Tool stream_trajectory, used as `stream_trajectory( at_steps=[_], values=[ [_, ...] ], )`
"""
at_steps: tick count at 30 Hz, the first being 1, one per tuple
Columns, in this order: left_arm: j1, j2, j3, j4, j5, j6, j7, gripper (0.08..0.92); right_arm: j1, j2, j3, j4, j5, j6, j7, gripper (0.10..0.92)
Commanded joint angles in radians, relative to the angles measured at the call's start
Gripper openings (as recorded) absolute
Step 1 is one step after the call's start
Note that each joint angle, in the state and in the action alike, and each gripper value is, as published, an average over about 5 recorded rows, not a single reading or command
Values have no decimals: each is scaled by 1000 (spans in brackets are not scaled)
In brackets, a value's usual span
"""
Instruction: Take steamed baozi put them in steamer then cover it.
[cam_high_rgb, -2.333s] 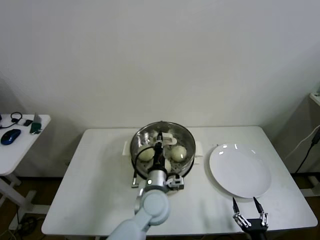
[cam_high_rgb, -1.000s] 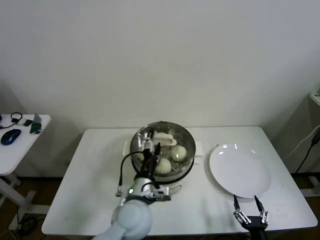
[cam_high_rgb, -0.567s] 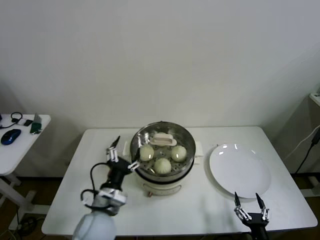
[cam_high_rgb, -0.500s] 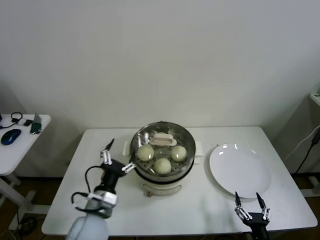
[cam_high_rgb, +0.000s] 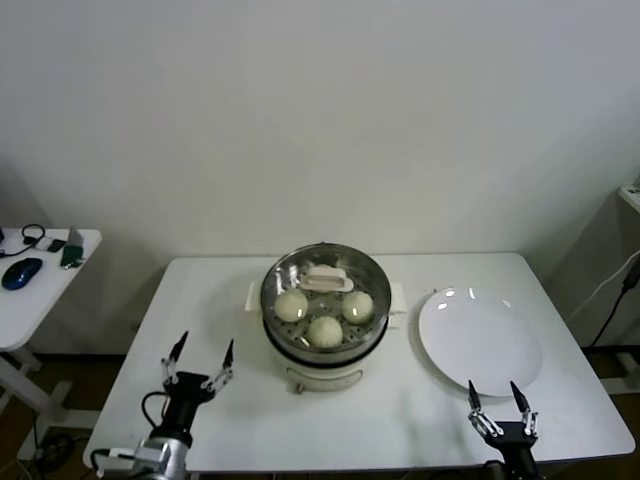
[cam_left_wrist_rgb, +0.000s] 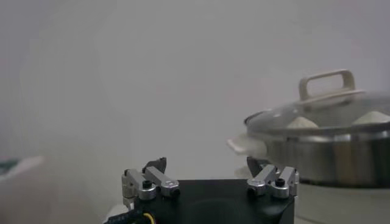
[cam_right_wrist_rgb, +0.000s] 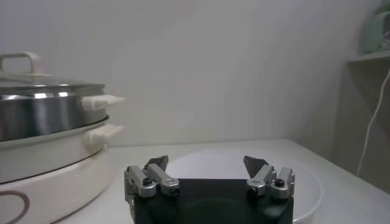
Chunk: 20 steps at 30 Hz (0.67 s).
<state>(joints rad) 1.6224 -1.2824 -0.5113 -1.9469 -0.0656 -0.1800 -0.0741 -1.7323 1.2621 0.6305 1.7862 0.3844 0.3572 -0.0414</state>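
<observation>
The steamer (cam_high_rgb: 325, 345) stands at the table's middle on its white base. The glass cover (cam_high_rgb: 325, 279) with its white handle rests on it. Three baozi (cam_high_rgb: 324, 329) show through the glass; a fourth is hidden under the handle. My left gripper (cam_high_rgb: 199, 361) is open and empty, well above the table's front left, clear of the steamer. In the left wrist view the left gripper (cam_left_wrist_rgb: 207, 168) faces the wall, with the covered steamer (cam_left_wrist_rgb: 323, 143) off to the right. My right gripper (cam_high_rgb: 497, 403) is open and empty at the front right. In the right wrist view the right gripper (cam_right_wrist_rgb: 207, 165) points over the plate (cam_right_wrist_rgb: 304, 182).
An empty white plate (cam_high_rgb: 480, 340) lies right of the steamer. A side table (cam_high_rgb: 40, 290) with a mouse and small items stands at the far left. A wall runs behind the table.
My left arm has let go of the cover, now resting on the steamer, and drawn back left and down to the front edge. The right arm has stayed put.
</observation>
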Motion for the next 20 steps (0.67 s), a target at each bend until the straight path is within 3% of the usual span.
stream_trajectory(
  at_steps=[1,20],
  values=[
    [73,-28,-29,126,-113,-169,7,823,8,-11,-2,-6,9,-5,-10,823],
    [85,-26,-19,134,-60,-184,16,823,32,16,-15,-11,-14,-11,-28,823]
  ],
)
